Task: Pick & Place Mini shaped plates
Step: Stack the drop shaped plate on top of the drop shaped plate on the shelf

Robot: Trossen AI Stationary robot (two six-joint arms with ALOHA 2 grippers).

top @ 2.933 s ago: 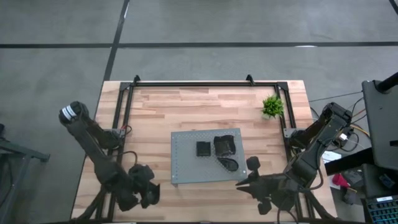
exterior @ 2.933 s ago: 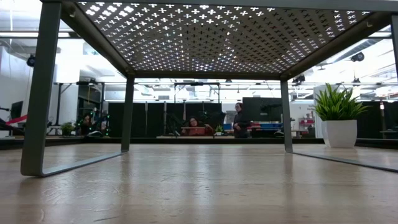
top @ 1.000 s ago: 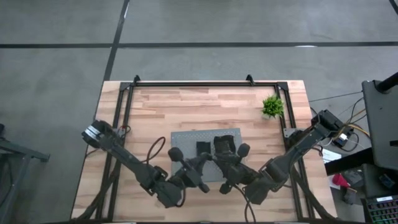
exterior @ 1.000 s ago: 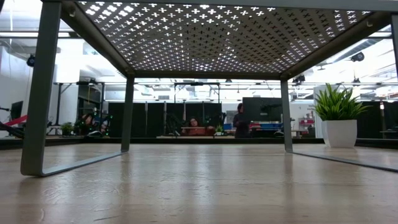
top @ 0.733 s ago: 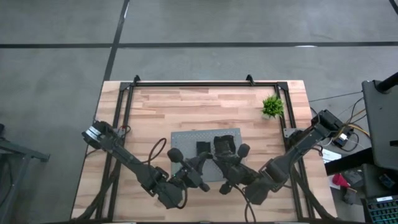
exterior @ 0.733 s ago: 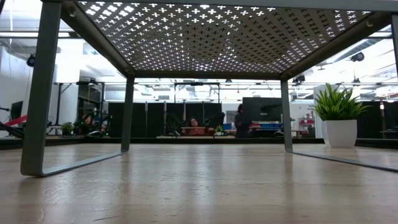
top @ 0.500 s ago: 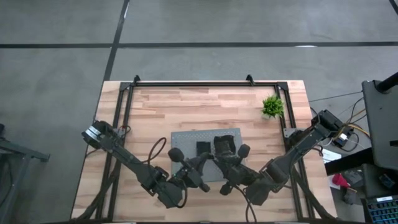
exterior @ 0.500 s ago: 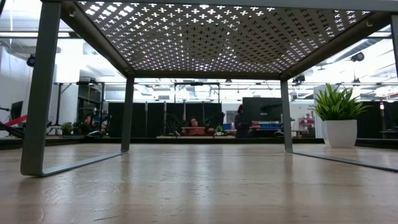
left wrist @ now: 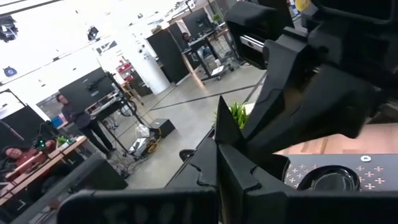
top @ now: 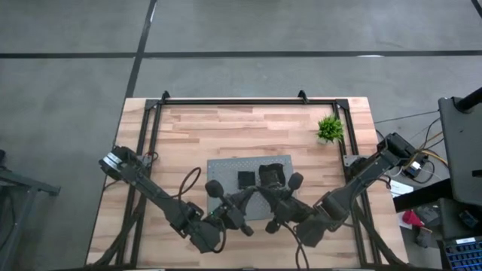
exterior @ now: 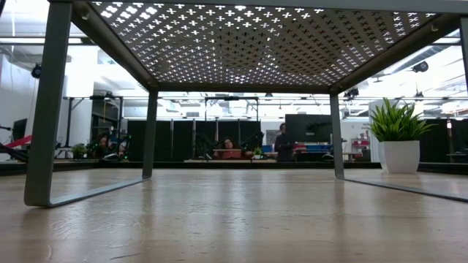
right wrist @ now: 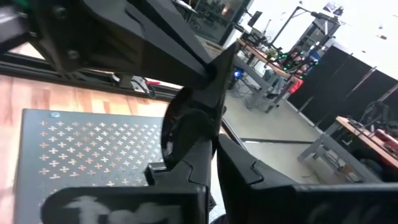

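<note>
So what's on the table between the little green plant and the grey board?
Nothing. In the high view, only bare wooden table shows between the plant and the nearest corner of the grey board.

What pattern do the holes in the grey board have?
Small cross-shaped cutouts in regular rows across the grey board, clearest in the right wrist view.

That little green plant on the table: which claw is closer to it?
The right claw, over the grey board's near edge, on the potted plant's side. The left claw sits beside it, farther from the plant.
</note>
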